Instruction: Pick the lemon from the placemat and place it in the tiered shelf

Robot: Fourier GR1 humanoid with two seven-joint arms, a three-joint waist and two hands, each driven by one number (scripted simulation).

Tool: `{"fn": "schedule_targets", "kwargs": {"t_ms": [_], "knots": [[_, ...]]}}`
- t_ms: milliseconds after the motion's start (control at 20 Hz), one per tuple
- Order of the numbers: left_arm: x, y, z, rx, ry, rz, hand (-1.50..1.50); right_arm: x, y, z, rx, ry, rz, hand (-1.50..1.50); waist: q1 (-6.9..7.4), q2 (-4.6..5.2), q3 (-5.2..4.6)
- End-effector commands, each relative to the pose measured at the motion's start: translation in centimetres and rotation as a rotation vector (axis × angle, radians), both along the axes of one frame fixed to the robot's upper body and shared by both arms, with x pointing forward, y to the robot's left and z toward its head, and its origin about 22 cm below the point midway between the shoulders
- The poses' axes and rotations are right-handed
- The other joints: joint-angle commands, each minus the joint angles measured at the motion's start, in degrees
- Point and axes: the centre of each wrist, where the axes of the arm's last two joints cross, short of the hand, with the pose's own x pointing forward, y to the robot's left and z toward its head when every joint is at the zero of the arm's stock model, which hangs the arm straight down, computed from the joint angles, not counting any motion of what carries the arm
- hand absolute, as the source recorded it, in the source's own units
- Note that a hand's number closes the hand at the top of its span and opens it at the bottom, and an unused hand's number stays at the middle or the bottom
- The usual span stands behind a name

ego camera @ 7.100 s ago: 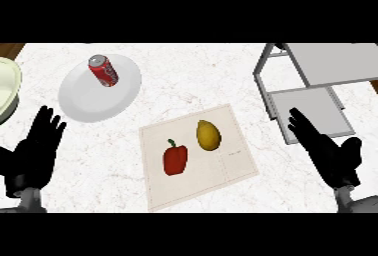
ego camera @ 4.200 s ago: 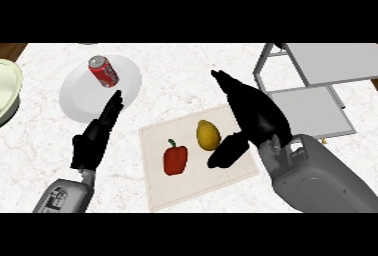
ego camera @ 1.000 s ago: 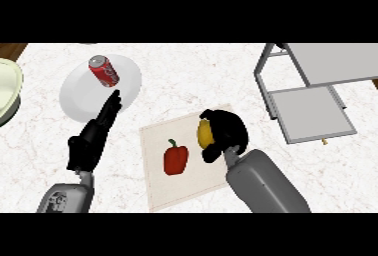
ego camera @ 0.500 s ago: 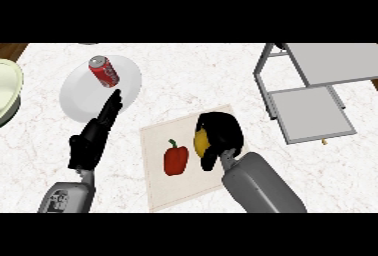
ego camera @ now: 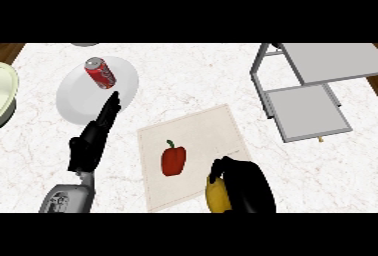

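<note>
The robot's right hand curls round the lemon at the near edge of the placemat, the yellow fruit showing at the hand's left side with its long axis running roughly away from the robot. The tiered shelf stands well apart, ahead and to the right across the marble counter; its lower grey tray lies nearest the loaded hand, the upper one farther back. The right hand is clearly the closer of the two to the shelf, and the carry looks to run forward and rightward over bare counter. A red pepper lies on the placemat just left of the hand. The left hand rests open on the left, fingers straight and reaching over the rim of a white plate holding a red can.
</note>
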Motion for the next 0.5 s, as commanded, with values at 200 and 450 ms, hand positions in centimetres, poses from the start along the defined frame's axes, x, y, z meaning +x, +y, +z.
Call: {"fn": "schedule_targets", "kwargs": {"t_ms": [200,450], "knots": [[0.9,-1.3,0.9,-0.014,0.005,0.006,0.00,-5.0,-1.3,7.0,0.409,-0.209,-0.068,1.50,-0.66,-0.08,0.05],[1.4,0.6,0.1,0.005,-0.010,0.013,0.00,-8.6,-4.1,11.8,0.440,-0.352,-0.096,1.50,-0.37,0.14,-0.05]]}}
